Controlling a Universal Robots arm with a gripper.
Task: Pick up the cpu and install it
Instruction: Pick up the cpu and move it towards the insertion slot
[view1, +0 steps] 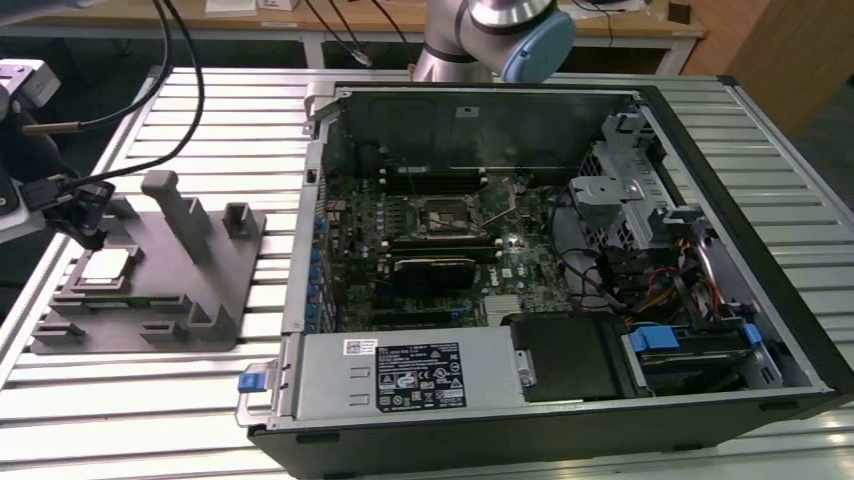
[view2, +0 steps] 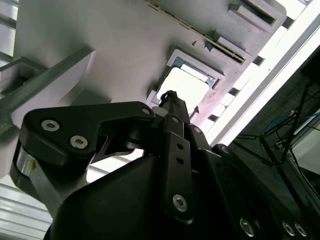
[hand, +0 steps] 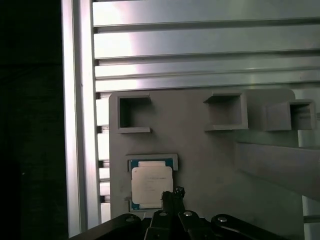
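— How does the pincer (hand: 174, 193) stand?

— Closed. In both wrist views its two black fingers meet tip to tip, with no gap between them and nothing caught there. It grips nothing.

— And the cpu (hand: 151, 182)?

— It lies flat in a square recess of the grey tray (hand: 210, 150), silvery top up. In the first wrist view the joined tips sit over one edge of the chip. In the second wrist view the pincer (view2: 169, 96) points at the bright square of the cpu (view2: 187, 85). In the exterior view the pincer (view1: 88, 232) hangs just above the cpu (view1: 107, 266), a little toward the exterior view's left. Whether the tips touch the metal I cannot tell.

— What is around it?

— An upright post (view1: 167, 205) rises from the tray beside the chip. The tray rests on a slatted metal desk (view1: 120, 400). Well apart, toward the exterior view's right, an open computer case (view1: 467, 120) lies on the same desk, its motherboard (view1: 534, 260) exposed.
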